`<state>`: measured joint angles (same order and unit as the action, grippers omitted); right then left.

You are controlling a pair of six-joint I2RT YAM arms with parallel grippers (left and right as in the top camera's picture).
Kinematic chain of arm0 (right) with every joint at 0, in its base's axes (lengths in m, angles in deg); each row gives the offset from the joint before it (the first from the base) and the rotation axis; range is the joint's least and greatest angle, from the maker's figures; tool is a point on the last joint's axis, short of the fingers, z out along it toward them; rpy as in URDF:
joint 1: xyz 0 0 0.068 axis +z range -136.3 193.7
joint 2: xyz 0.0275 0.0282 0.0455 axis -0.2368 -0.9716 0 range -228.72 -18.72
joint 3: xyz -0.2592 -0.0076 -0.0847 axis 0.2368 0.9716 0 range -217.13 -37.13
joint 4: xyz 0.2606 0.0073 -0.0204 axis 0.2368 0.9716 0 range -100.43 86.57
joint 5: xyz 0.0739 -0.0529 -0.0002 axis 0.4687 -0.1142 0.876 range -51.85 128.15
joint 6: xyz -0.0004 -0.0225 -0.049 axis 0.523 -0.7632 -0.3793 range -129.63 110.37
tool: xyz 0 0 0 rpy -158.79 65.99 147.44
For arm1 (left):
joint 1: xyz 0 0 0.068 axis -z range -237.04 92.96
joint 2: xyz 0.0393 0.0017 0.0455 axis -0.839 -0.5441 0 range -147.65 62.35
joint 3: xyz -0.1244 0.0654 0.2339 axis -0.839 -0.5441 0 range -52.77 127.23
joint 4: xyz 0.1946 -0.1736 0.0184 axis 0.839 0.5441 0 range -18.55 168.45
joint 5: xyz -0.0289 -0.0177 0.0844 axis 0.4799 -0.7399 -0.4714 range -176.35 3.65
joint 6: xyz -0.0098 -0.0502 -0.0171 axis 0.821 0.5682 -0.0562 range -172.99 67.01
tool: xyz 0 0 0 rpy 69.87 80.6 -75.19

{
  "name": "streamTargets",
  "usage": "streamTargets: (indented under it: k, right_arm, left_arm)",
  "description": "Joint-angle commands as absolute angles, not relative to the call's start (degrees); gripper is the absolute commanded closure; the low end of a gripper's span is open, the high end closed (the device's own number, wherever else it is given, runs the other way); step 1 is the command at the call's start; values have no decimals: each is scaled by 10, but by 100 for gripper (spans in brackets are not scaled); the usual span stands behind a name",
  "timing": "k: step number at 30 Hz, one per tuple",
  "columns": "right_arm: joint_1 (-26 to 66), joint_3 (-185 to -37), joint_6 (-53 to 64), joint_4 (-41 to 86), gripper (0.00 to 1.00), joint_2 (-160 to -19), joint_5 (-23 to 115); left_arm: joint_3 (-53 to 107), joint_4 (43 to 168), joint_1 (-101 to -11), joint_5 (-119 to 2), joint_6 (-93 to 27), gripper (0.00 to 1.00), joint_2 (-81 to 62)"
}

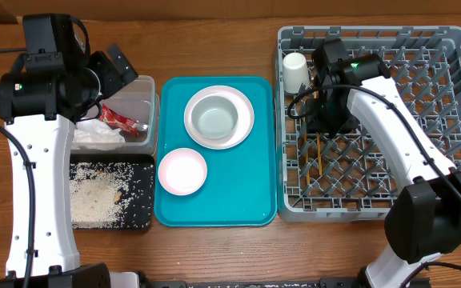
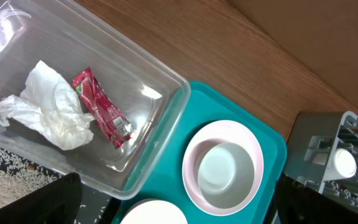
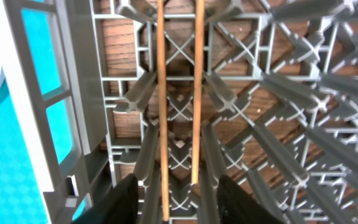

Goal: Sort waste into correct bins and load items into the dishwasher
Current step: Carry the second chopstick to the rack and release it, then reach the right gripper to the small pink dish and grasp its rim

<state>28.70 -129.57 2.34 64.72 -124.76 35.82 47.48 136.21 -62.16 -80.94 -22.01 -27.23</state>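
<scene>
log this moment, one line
red wrapper, napkin in clear tub; rice in black tray; cup, chopsticks in dish rack; right gripper open over chopsticks

The white-shelled left arm (image 1: 34, 184), black at its joints, runs from the near left edge straight toward the far side, then bends at a bulky black joint toward the middle. Its black two-finger left gripper (image 1: 117, 66) tilts downward with the jaws spread wide (the wrist view shows only its dark fingertips (image 2: 55, 202), one at each bottom corner). The matching white right arm (image 1: 390, 120) slants from the near right corner toward the far middle, wrist folded over. Its black right gripper (image 3: 179, 199) points straight down, its fingers (image 3: 114, 202) parted.
</scene>
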Motion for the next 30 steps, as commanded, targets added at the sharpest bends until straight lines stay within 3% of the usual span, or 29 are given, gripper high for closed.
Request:
streamTargets:
  k: [1,3,5,9,19,25,30]
  right_arm:
    - [286,-1294,24,635,55,-1248,387]
    - [286,-1294,24,628,55,-1248,443]
    - [290,-1294,23,611,62,-1248,521]
    - [323,-1294,-28,570,65,-1248,613]
    - [502,-1294,-194,481,64,-1248,604]
    - [610,-1294,-244,409,64,-1248,512]
    - [672,-1293,-293,361,57,-1257,496]
  left_arm:
    - [486,1361,-623,-805,-228,0,-265]
    - [486,1361,-623,-805,-228,0,-265]
    - [486,1361,-623,-805,-228,0,-265]
    - [486,1361,-623,-805,-228,0,-265]
    - [486,1361,-623,-805,-228,0,-265]
    - [486,1361,-623,-805,-228,0,-265]
    - [486,1361,-623,-805,-228,0,-265]
